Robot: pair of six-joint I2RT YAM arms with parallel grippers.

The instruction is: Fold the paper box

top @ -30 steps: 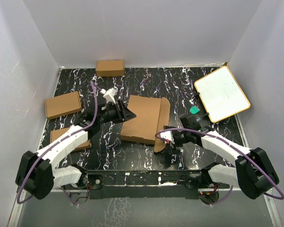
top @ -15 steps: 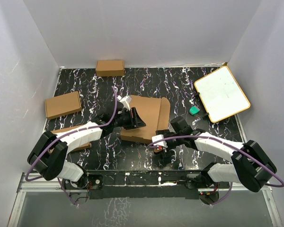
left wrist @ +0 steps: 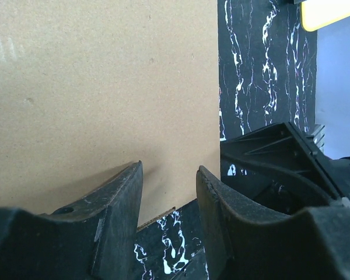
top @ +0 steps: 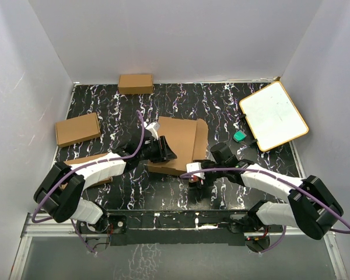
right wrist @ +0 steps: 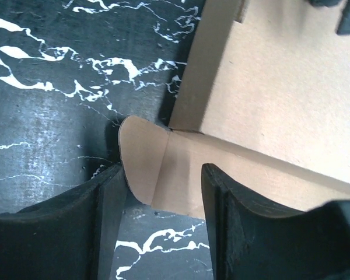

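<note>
The paper box [top: 181, 140] is a partly folded brown cardboard box in the middle of the table, with its right flap bent up a little. My left gripper [top: 165, 151] rests low over the box's near left part. In the left wrist view its jaws [left wrist: 169, 172] stand apart over the box's [left wrist: 105, 87] near edge and clamp nothing. My right gripper [top: 195, 173] is at the near right corner. There its jaws [right wrist: 163, 175] straddle a rounded corner tab [right wrist: 141, 154] of the box [right wrist: 280, 87], still apart.
Smaller cardboard boxes sit at the back [top: 135, 83], at the left [top: 77, 129] and under my left arm [top: 84, 166]. A white board with a tan rim [top: 273, 115] leans at the right, with a small green thing [top: 239, 136] beside it. White walls enclose the table.
My left gripper came down over the box and moved slightly right and nearer. My right gripper moved left to the near right corner and its jaws narrowed around the tab.
</note>
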